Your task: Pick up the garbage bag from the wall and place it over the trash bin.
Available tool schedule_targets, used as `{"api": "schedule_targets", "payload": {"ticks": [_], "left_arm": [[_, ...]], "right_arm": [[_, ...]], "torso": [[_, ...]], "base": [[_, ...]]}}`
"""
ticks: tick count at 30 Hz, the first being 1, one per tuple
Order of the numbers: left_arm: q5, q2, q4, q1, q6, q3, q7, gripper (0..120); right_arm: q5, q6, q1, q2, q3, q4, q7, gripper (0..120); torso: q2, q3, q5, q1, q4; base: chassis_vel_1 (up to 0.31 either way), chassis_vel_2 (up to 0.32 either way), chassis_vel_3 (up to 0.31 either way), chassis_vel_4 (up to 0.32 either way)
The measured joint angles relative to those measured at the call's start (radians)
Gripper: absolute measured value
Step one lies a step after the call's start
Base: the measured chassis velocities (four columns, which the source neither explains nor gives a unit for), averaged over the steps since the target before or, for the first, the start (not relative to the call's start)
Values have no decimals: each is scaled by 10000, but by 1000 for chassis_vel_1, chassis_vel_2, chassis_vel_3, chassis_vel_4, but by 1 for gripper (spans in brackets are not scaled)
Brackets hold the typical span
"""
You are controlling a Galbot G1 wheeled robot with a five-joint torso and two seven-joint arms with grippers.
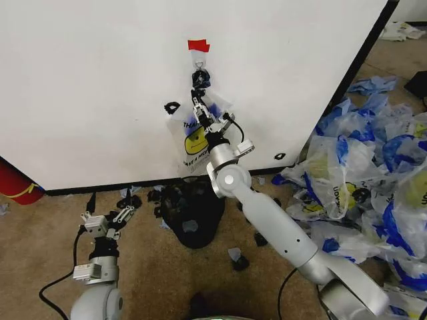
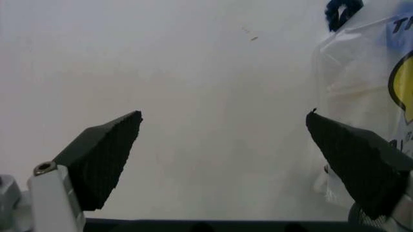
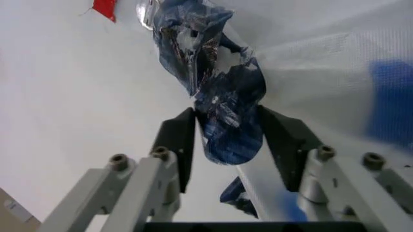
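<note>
The right gripper's (image 3: 226,140) fingers (image 3: 177,145) are closing on the twisted blue handles (image 3: 219,92) of the bag (image 1: 193,137) from both sides, the dark pads on either side of the bunched plastic just below where it loops onto the hook (image 1: 199,65). In the right wrist view a wide wad of bunched plastic sits between the pads, with loose film bulging past them, so the hold may end up shallow; I judge that a pull could let the slick plastic slide out, or draw one handle and leave the other on the hook. The bag hangs flat against the wall (image 1: 87,80) under the red tape (image 1: 198,45), smiley face showing, and the right arm reaches up to it from low on the right. If the lift goes outward rather than up and off the hook, the thin plastic may stretch or tear. The bin (image 1: 193,213) stands on the floor right below the bag, against the wall's black lower edge, with dark scraps (image 1: 240,260) scattered round it, so a dropped bag would likely land crumpled on or beside it rather than opened over the rim. The left gripper (image 2: 223,159) waits on the left well above the floor, its fingers (image 2: 106,154) spread wide and empty, aimed at the wall with the bag's side just beside one pad. A heap of like bags (image 1: 373,173) lies well apart on the right
</note>
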Motion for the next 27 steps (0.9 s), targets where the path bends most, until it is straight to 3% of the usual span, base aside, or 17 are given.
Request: {"api": "schedule_targets", "payload": {"ticks": [11, 27], "left_arm": [[60, -116, 87, -38, -145, 12, -12, 100], [182, -228, 471, -366, -252, 265, -96, 100]], "right_arm": [[-70, 11, -11, -16, -2, -11, 1, 0], [-437, 197, -490, -598, -91, 677, 199, 0]], "torso": [[0, 0, 0, 0, 0], [0, 0, 0, 0, 0]], "base": [[0, 0, 0, 0], [0, 0, 0, 0]]}}
